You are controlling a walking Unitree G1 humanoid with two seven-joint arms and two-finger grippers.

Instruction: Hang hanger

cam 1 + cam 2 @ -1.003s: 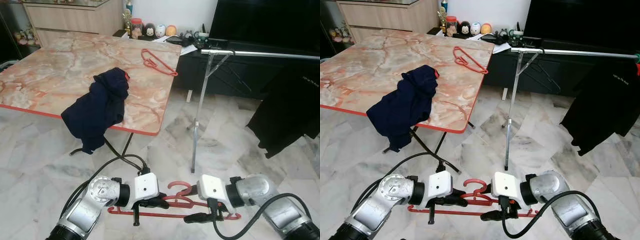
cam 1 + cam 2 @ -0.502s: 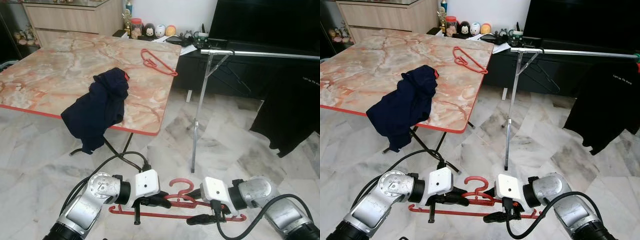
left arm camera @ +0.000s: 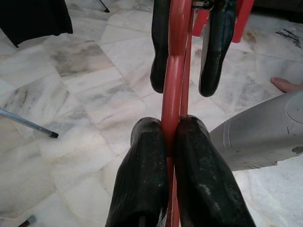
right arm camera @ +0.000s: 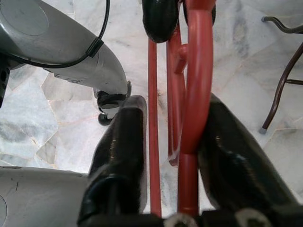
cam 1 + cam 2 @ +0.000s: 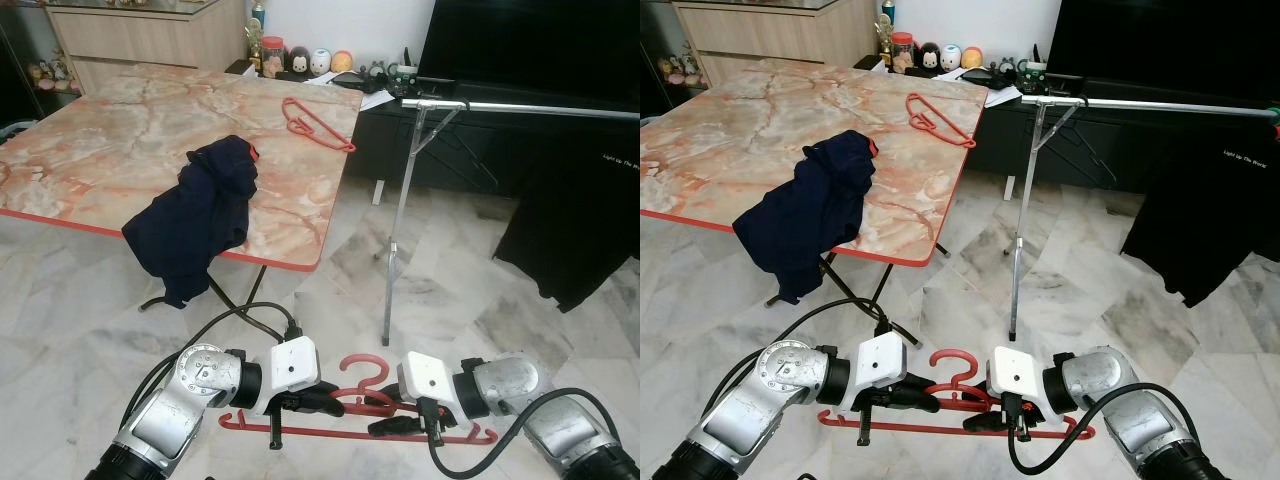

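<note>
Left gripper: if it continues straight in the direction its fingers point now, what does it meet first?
Most likely the right gripper, whose black fingers straddle the same red hanger just ahead of the left gripper. Depth is hard to judge.

both head views look forward and down from the robot's head; they share the marble-topped table [image 5: 150,140], the clothes rail [image 5: 520,106] and the tiled floor [image 5: 450,280], set slightly leftward in the right eye's frame. each wrist view looks closely along its own black fingers [image 3: 142,179] at the red hanger [image 3: 173,80], held low between the arms, and each takes in the opposite arm [image 4: 61,42].
</note>
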